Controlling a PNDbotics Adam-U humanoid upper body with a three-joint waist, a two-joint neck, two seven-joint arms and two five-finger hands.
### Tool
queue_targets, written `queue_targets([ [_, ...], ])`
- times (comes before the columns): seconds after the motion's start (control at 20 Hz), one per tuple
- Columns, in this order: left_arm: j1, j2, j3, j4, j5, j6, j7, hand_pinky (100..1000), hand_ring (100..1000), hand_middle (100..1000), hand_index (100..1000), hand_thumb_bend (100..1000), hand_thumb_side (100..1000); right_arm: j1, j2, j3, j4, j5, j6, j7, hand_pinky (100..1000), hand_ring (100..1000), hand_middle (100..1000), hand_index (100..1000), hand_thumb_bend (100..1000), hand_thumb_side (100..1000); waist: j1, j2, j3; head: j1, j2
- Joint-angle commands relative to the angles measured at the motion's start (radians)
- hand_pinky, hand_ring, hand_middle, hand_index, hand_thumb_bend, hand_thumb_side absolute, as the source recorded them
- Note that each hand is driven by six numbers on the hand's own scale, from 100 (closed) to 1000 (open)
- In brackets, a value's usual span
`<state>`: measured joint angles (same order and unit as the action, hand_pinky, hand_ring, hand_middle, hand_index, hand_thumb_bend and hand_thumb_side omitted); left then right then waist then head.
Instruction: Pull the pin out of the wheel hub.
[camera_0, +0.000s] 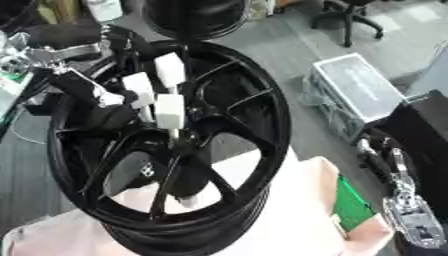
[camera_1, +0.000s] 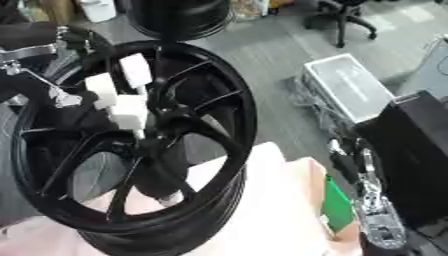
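Left hand (camera_0: 105, 97), black with silver joints, reaches over the face-up glossy black spoked wheel rim (camera_0: 262, 95); whether its fingers are curled I cannot tell. White block-headed pins (camera_0: 169, 111) cluster at the hub. Right hand (camera_0: 411, 210) idles lower right, fingers relaxed, holding nothing. Risk: an off-axis pull could jam the pin or tip the rim.

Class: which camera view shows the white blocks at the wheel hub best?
The left eye view: all three white blocks sit near mid-frame against the black wheel. The right eye view shows the same blocks, shifted toward its left edge, so neither view hides any.
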<state>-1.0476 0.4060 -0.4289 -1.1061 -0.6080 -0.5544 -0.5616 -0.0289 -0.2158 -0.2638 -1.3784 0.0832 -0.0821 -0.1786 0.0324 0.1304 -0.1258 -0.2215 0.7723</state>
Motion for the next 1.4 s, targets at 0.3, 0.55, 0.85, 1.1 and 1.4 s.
queue_targets([
  [0.3,-0.019,0.001,0.006,0.018,-0.045,-0.353,-0.345,706,596,801,876,304,428,-0.009,-0.024,0.001,-0.010,-0.002,-0.004,0.003,468,550,786,876,100,510,-0.001,-0.020,-0.006,0.002,-0.002],
  [0.55,-0.013,-0.006,-0.007,0.029,-0.044,-0.353,-0.345,700,594,778,860,280,432,-0.009,-0.024,0.001,-0.009,-0.003,-0.004,0.003,469,550,786,876,100,509,-0.001,-0.020,-0.008,0.003,-0.002],
  [0.85,-0.006,-0.015,-0.026,0.047,-0.013,-0.353,-0.345,639,543,702,809,197,413,-0.010,-0.023,0.002,-0.007,-0.005,-0.004,0.002,469,550,786,876,100,508,-0.001,-0.019,-0.009,0.005,-0.002],
  [1.1,-0.003,-0.022,-0.039,0.062,0.035,-0.353,-0.345,550,453,599,740,100,309,-0.010,-0.023,0.002,-0.006,-0.005,-0.003,0.002,469,550,785,875,100,508,-0.001,-0.019,-0.009,0.006,-0.002],
  [1.4,-0.005,-0.026,-0.029,0.094,0.079,-0.333,-0.345,473,351,453,634,100,273,-0.010,-0.023,0.003,-0.006,-0.005,-0.003,0.002,469,550,785,875,100,507,-0.002,-0.021,-0.009,0.007,-0.002],
])
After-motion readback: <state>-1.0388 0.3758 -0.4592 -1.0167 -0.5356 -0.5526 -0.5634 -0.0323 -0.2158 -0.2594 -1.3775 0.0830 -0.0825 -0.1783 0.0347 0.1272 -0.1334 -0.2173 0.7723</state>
